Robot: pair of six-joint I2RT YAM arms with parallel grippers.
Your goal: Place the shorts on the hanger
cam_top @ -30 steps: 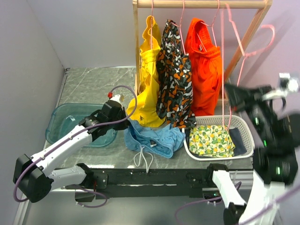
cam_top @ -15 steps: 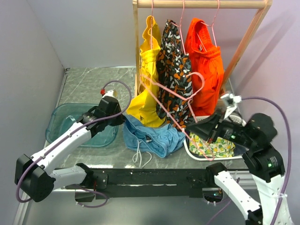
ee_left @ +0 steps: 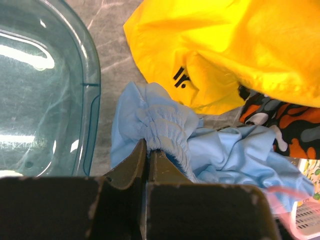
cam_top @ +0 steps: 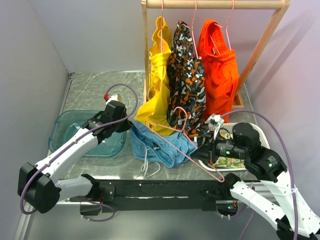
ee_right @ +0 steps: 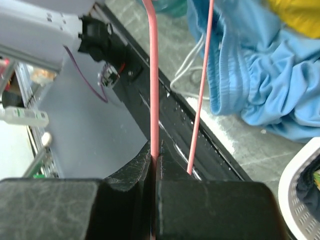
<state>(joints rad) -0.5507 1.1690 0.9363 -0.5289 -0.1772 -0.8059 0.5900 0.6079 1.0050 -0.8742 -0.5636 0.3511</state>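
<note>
**Both pincers clamped: left on the shorts' waistband, right on the hanger wire**

Left arm: it is stretched from its base forward and to the right over the tabletop [cam_top: 100, 92], with the elbow low and the wrist angled down. My left pincer [ee_left: 148, 150] is closed on the gathered waistband of the shorts [ee_left: 165, 125], and the elastic bunches right at the fingertips. The rest of the light-blue cloth spreads to the pincer's right, crumpled on the tabletop. A teal tub [ee_left: 40, 75] sits just to the left of the pincer. Ahead and to its right, a yellow garment [ee_left: 240, 45] hangs down over the far edge of the shorts.

Right arm: it is folded, with the forearm reaching leftward past the near corner of the white basket [cam_top: 260, 135]. My right pincer [ee_right: 155, 157] is pinched tight on one pink wire of the hanger [ee_right: 154, 75]. A second wire of the hanger runs just to the right of the jaws. The hanger slants away ahead of the pincer, towards the shorts. The shorts lie ahead and to the right of this pincer. Their white drawstring [ee_right: 187, 75] loops between the two wires in the right wrist view. I cannot tell whether the hanger touches the cloth.
</note>
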